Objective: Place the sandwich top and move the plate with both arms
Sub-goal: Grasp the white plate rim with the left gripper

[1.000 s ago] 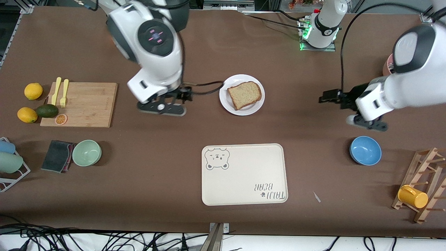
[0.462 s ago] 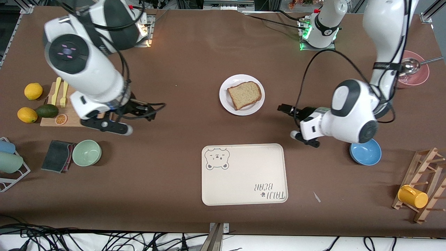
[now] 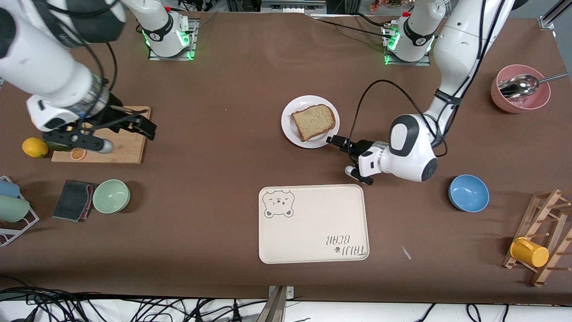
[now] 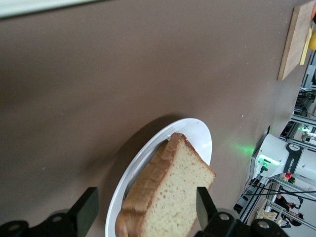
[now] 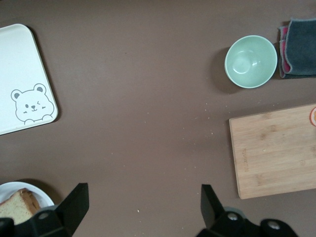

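Brown cloth covers the whole table point(image 3: 223, 179). Near the middle of it sits the plate point(image 3: 290, 129), round and white. The sandwich top point(image 3: 314, 121) lies flat on the plate, a plain brown slice of bread. In the left wrist view the plate point(image 4: 195, 136) and the bread point(image 4: 173, 192) show up close, with more bread under the top slice.

The left gripper point(image 3: 336, 141) is low, just beside the plate's rim, on the edge toward the left arm's end of the table. Its fingers point(image 4: 88, 212) are spread wide apart and hold nothing. The bread sits between them in the left wrist view.

The right gripper point(image 3: 145, 126) is well apart from the plate, up over the wooden cutting board point(image 3: 129, 143). Its fingers point(image 5: 76, 200) are wide apart too and hold nothing.

The cream tray point(image 3: 313, 237) with a bear drawing lies nearer to the front camera than the plate. A blue bowl point(image 3: 468, 193) sits toward the left arm's end. A pale green bowl point(image 3: 111, 196) sits toward the right arm's end, just beside a dark cloth point(image 3: 73, 200). A lemon point(image 3: 34, 147) rests beside the cutting board. A pink bowl point(image 3: 520, 100) with a metal spoon point(image 3: 520, 85) in it stands toward the left arm's end. A yellow cup point(image 3: 529, 252) hangs on a wooden rack point(image 3: 547, 210).
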{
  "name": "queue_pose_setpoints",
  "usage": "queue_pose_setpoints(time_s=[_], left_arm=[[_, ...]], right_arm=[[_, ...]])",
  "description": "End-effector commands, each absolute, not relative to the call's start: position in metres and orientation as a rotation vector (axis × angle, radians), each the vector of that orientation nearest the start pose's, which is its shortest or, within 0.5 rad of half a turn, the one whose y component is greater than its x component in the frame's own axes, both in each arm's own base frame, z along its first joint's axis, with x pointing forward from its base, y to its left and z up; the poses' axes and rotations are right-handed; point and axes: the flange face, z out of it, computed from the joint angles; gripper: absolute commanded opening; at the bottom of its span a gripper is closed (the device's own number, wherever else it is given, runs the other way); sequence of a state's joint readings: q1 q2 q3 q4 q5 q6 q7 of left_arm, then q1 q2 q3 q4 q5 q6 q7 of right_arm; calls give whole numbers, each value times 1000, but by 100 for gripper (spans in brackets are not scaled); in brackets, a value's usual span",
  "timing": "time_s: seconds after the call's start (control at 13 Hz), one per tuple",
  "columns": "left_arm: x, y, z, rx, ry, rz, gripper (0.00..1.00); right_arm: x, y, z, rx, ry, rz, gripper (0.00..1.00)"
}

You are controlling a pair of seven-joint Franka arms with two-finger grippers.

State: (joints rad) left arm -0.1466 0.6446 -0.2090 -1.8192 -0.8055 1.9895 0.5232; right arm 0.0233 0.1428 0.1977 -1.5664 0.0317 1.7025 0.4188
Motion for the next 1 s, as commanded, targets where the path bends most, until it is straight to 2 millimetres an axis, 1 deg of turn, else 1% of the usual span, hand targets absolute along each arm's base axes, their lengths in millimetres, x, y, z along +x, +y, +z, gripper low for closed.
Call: queue_pose_setpoints(time_s=[0.0,0.08,0.15,0.23,0.31,0.38,0.46,0.62,0.69,0.77,0.85,0.92], left_arm=[[546,-250,164,2210,-457,-408,75],[546,-249,163,2209,-468,-397,74],[545,-249,159,2206,-489,-385,69],[543,-249,149,2196,-518,-382,61],[540,-249,139,2184,-551,-375,54],[539,-251,136,2181,-563,-373,54],[536,-254,134,2179,-566,-381,53],[533,-263,134,2183,-590,-378,39],[532,-264,133,2181,-598,-378,24],[532,-264,133,2178,-606,-376,11],[532,-264,133,2178,-609,-375,2],[531,-265,132,2180,-621,-378,0]], right_arm=[[573,84,563,-3031,272,6,100],[572,70,567,-3034,232,-2,100],[566,50,576,-3037,219,-19,100],[558,44,577,-3041,235,-21,100],[551,40,575,-3057,241,-18,100],[549,32,573,-3065,243,-21,100],[549,27,574,-3080,201,-29,100],[549,17,573,-3094,175,-16,100],[548,17,573,-3096,172,-5,100],[547,18,574,-3099,167,7,100],[547,18,573,-3114,124,8,100],[547,17,574,-3117,90,5,100]])
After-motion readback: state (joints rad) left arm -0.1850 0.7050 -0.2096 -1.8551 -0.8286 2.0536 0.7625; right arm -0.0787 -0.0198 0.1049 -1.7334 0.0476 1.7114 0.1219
